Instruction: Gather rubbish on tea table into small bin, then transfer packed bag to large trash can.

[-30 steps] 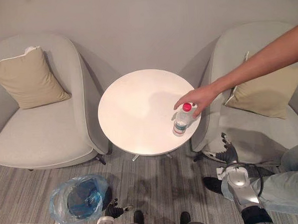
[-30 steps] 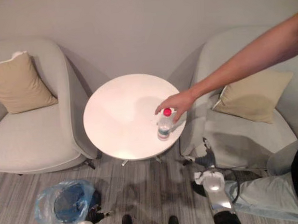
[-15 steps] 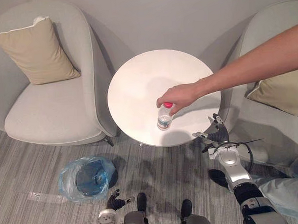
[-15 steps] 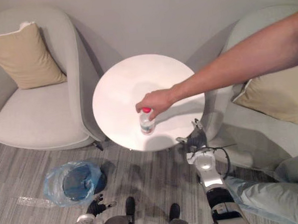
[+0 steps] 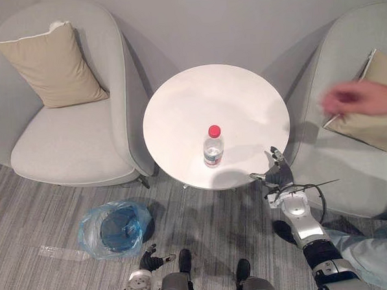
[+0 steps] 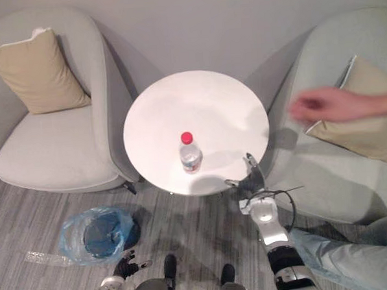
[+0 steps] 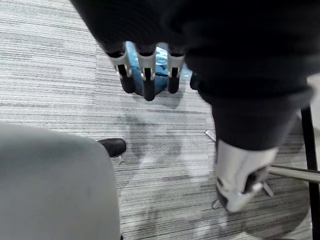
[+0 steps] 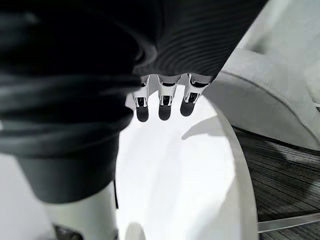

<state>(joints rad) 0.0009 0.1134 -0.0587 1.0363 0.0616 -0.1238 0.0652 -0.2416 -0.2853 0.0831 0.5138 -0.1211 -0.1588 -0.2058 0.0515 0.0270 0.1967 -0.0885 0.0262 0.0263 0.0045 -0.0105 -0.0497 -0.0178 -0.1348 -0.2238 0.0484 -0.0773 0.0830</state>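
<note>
In the left eye view, a clear bottle (image 5: pixel 212 146) with a red cap is standing upright on the round white table (image 5: pixel 179 113), toward its near edge and well apart from both hands. The right hand (image 5: pixel 278 176) is hovering just beside the table's near right rim, fingers loose and spread, gripping nothing. The left hand (image 5: pixel 149 258) is hanging low over the striped carpet (image 5: pixel 28 212), near the small bin (image 5: pixel 113 227) (lined with a blue bag, sitting on the floor left of the table). A person's hand (image 5: pixel 356 99) is showing blurred over the right armchair (image 5: pixel 325 170) and its tan cushion (image 5: pixel 384 132). A second cushion (image 5: pixel 51 61) is leaning in the left armchair (image 5: pixel 64 152).

The right eye view is showing the same layout, the bottle touching nothing but the tabletop.

In the left wrist view, the left hand's fingers (image 7: pixel 148 80) are pointing in a relaxed row, empty, with the blue bag lying just past their tips.

In the right wrist view, the right hand's fingers (image 8: pixel 162 102) are reaching out straight over the table's white top, holding nothing; the grey armchair is sitting beyond the rim.
</note>
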